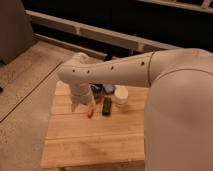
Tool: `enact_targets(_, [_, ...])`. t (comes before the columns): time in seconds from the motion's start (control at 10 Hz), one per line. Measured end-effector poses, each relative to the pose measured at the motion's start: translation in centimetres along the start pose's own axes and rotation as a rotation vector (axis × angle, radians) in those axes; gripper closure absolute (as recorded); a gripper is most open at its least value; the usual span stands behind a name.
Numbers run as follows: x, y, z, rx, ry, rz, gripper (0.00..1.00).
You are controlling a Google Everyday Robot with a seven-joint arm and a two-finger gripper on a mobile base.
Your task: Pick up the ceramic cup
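Observation:
The ceramic cup is small and cream-white. It stands upright on the wooden table, near the far edge and just below my arm. My gripper hangs down from the wrist at the left end of the arm, over the far left part of the table. It is well to the left of the cup and apart from it. A small blue-grey thing lies just left of the cup, partly hidden by the arm.
A dark oblong object lies left of the cup, and a small orange-red item lies near the gripper. My large white arm covers the table's right side. A speckled floor surrounds the table, with dark rails behind.

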Motion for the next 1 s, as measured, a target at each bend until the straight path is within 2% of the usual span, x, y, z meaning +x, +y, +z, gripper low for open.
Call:
enact_targets(0.3, [-4.5,-1.8,-2.3,-0.03,-0.135,-0.141,0.35])
enact_targets(0.5, [-6.0,-3.2,-3.1,-0.068,-0.175,-0.217,0.35])
enact_targets(0.7, [-6.7,-4.7,-3.5,-0.092,-0.185,-0.251,0.35])
enact_targets(1.0, [-7.7,-8.7,-4.1,-0.085,-0.186,-0.249,0.35])
